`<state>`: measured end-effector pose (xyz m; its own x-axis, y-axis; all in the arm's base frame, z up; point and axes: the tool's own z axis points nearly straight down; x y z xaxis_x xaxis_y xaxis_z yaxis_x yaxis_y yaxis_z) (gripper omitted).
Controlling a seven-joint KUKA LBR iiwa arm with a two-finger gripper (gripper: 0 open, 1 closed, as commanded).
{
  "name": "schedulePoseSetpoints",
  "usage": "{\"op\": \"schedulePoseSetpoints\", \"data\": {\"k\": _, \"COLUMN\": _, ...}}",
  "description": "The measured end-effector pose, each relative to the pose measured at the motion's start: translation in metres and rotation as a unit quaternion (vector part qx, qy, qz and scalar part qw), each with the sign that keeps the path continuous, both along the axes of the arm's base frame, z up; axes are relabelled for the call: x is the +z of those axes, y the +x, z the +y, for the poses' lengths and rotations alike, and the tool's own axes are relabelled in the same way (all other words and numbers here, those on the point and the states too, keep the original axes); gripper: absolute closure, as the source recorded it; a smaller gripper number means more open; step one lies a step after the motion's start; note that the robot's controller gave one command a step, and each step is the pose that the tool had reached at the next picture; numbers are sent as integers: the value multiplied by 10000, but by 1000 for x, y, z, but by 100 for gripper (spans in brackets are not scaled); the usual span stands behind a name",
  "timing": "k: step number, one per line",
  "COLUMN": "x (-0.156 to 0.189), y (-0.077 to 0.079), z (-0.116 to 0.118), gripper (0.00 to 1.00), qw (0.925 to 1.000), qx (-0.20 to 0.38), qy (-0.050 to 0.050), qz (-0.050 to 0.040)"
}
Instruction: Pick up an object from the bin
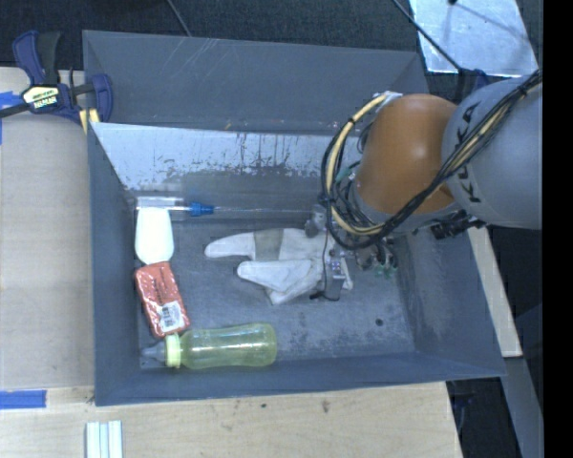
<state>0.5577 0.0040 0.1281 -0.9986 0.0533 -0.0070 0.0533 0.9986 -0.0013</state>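
White glove (265, 260): crumpled fabric thing, looks like a glove or maybe two bunched together, lying pretty much in the middle of the bin floor, stretched left to right.

Tool (332, 280): sits right at the glove's right end, down low at the fabric and looking like it touches that edge. Honestly can't tell how open it is or whether it has actually got hold of anything, it's dark and bunched up there.

Glove vs tool: nearly all of the glove spreads out to the left of the tool, with only the right-hand tip underneath or against it.

Arm: comes in from the right, with the orange cover (406, 156) just far-right of the tool and yellow and black cables (344, 160) looped around it.

Red packet (161, 300): flat, with a white label, left of the glove and a little nearer, well apart from the tool.

White oblong thing (155, 235): just beyond the packet, by the left wall.

Clear tube with blue tip (177, 209): syringe-looking, lying along the far wall's foot, far-left of the glove.

Yellow-green bottle (227, 345): on its side along the near wall, cap end towards the left, close to the packet's near end.

Bin (267, 74): grey metal, scuffed on the far slope.
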Motion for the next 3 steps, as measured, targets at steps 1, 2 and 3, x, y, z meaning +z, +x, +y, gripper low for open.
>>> {"op": "schedulePoseSetpoints", "data": {"k": 1, "x": -53, "y": 19, "z": 32, "gripper": 100, "qw": 9992, "qx": 388, "qy": 7, "qz": -31}}
{"op": "schedulePoseSetpoints", "data": {"k": 2, "x": -53, "y": 19, "z": 32, "gripper": 100, "qw": 9992, "qx": 389, "qy": 7, "qz": -31}}
{"op": "schedulePoseSetpoints", "data": {"k": 3, "x": 123, "y": 31, "z": 36, "gripper": 100, "qw": 9988, "qx": 484, "qy": 4, "qz": -26}}
